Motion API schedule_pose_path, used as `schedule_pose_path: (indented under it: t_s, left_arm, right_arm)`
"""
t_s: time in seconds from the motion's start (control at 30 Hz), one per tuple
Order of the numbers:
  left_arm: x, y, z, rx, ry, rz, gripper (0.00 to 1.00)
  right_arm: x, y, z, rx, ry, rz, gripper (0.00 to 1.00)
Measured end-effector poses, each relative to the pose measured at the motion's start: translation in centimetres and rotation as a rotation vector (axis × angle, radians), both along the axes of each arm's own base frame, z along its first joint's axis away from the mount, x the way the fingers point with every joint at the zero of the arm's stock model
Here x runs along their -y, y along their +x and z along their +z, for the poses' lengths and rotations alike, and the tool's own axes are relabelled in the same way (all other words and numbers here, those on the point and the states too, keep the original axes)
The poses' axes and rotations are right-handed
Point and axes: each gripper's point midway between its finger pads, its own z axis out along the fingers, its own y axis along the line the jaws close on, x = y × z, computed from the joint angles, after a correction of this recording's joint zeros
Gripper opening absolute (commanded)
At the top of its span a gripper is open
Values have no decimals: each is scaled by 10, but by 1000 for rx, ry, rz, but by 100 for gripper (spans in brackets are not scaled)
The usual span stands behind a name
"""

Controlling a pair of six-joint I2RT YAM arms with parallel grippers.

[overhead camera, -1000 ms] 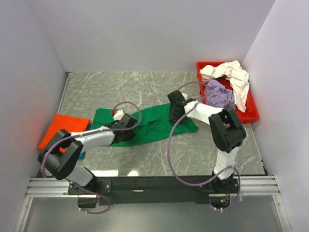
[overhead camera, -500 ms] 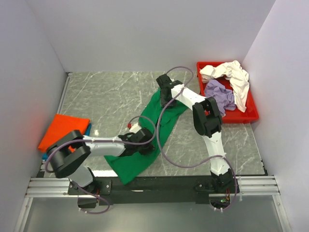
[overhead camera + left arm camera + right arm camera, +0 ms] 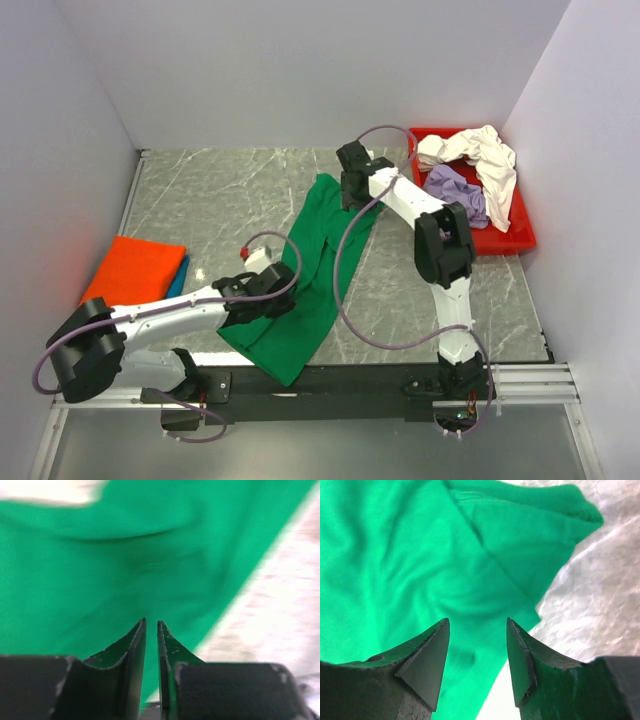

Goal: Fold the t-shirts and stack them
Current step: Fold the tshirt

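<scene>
The bright green t-shirt (image 3: pixel 315 260) lies stretched out diagonally, from the far middle of the table to the near edge, where its end hangs over. My right gripper (image 3: pixel 349 200) is open just above its far end (image 3: pixel 420 555), fingers (image 3: pixel 427 655) apart and empty. My left gripper (image 3: pixel 272 303) is over the shirt's left edge; in the left wrist view (image 3: pixel 152 622) its jaws stand almost together over blurred green cloth (image 3: pixel 125 565), with none seen pinched. A folded orange shirt (image 3: pixel 135 270) lies on a teal one (image 3: pixel 180 278) at the left.
A red tray (image 3: pixel 510 243) at the far right holds a crumpled cream-white shirt (image 3: pixel 480 160) and a lavender one (image 3: pixel 455 195). White walls close in the left, back and right. Black rails run along the near edge.
The green shirt swung from lying crosswise to lying diagonally, near end over the front edge. My right gripper moved to the far middle and now stands open. My left gripper shifted slightly toward the near edge.
</scene>
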Motion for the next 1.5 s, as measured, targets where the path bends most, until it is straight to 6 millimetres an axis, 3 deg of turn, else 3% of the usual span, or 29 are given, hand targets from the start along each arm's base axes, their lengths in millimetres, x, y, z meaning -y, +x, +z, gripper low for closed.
schedule_pose_path:
  t_s: [0.2,0.43,0.67,0.8,0.97,1.03,1.13,1.27,1.37,1.5]
  left_arm:
    - [-59,-32,-50,-94,179,44,16]
    - [-49,-43,-52,-81,123,54,16]
    - [-9,-80,-51,-111,18,-28,17]
    - [5,-91,-50,-140,3,-59,24]
    - [4,-85,-43,-160,36,-74,32]
    - [1,-69,-36,-157,40,-53,33]
    - [-4,-24,-14,-115,14,15,36]
    - [-8,57,30,-3,-28,116,37]
    - [-10,128,55,88,-41,165,37]
    - [-23,202,59,170,11,184,35]
  right_arm:
    - [-11,-17,22,35,120,-5,56]
    - [-22,-30,-9,-38,175,0,56]
    - [-24,-33,-37,-94,167,1,56]
    - [-29,-23,-39,-94,162,5,56]
    - [-38,0,-40,-86,158,27,56]
    - [-42,12,-40,-80,156,39,56]
    - [-48,34,-38,-55,163,63,55]
    - [-52,52,-36,-32,182,93,60]
    - [-55,53,-34,-33,201,117,63]
    - [-56,49,-31,-30,217,134,64]
